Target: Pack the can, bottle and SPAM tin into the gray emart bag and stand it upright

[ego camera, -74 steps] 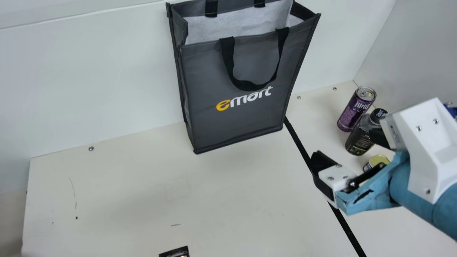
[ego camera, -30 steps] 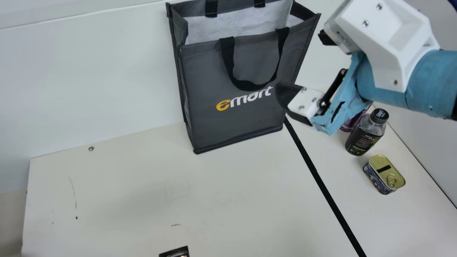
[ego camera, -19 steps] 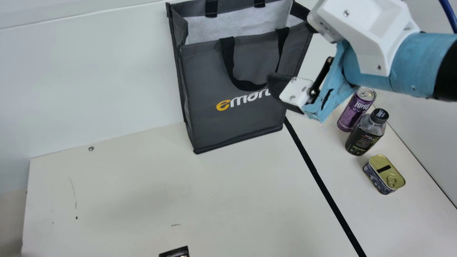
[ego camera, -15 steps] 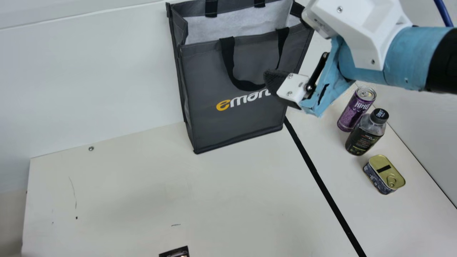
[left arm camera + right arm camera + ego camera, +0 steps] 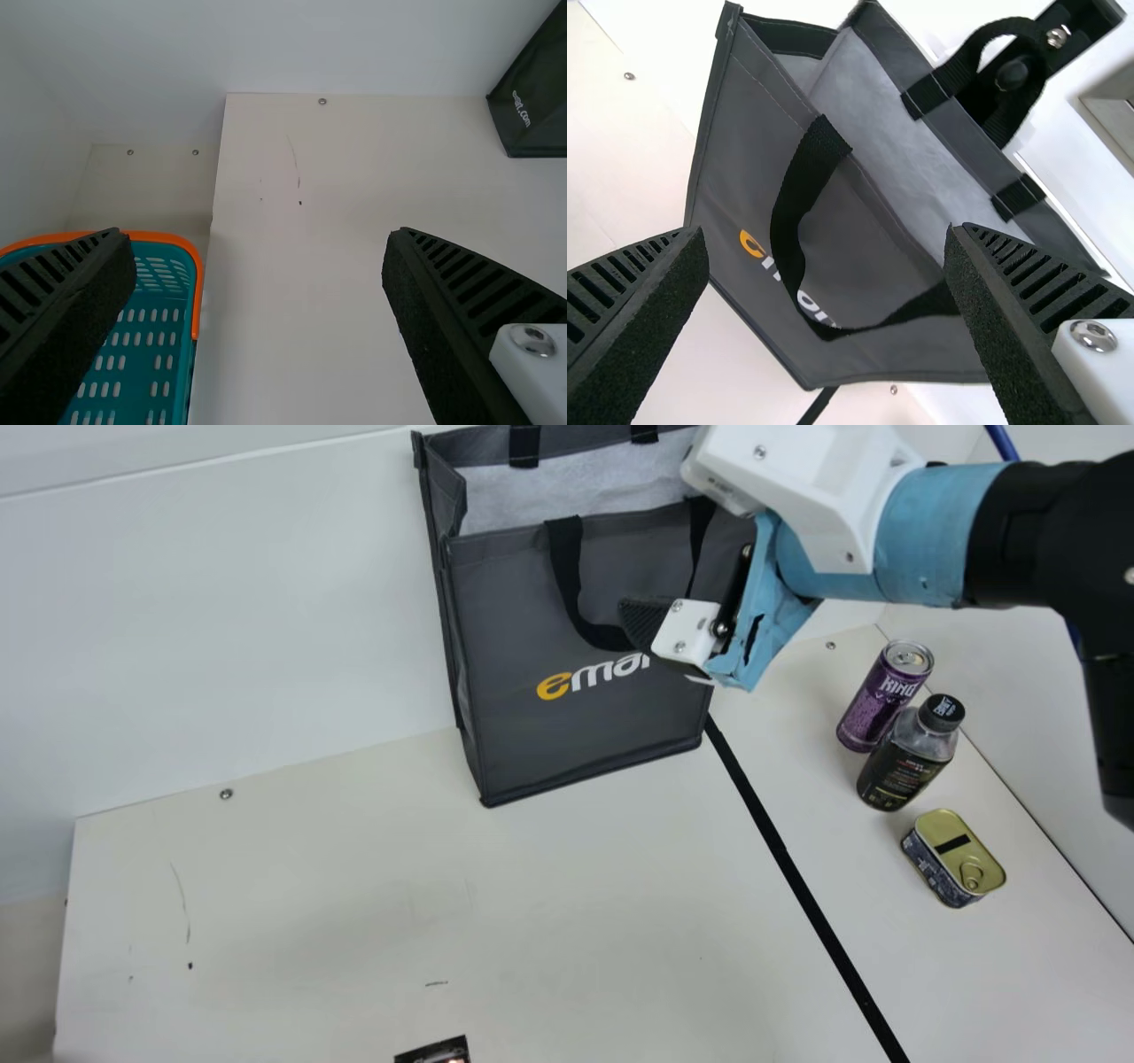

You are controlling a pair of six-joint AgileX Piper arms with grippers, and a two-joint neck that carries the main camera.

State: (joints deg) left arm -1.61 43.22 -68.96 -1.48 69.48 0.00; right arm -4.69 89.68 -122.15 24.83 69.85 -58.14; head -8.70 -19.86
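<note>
In the main view, the emart bag (image 5: 567, 735) stands upright at twelve o'clock, the wide-open right gripper (image 5: 648, 622) near its handle; can (image 5: 873, 700), bottle (image 5: 899, 771) and tin (image 5: 939, 859) sit around three. The left gripper (image 5: 259, 239) gapes, empty.

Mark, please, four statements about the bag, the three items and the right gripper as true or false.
1. The gray emart bag stands upright. True.
2. The SPAM tin is inside the bag. False: it lies on the table.
3. In the main view, the bottle is between the can and the tin. True.
4. The right gripper is shut. False: its fingers are wide apart.
</note>
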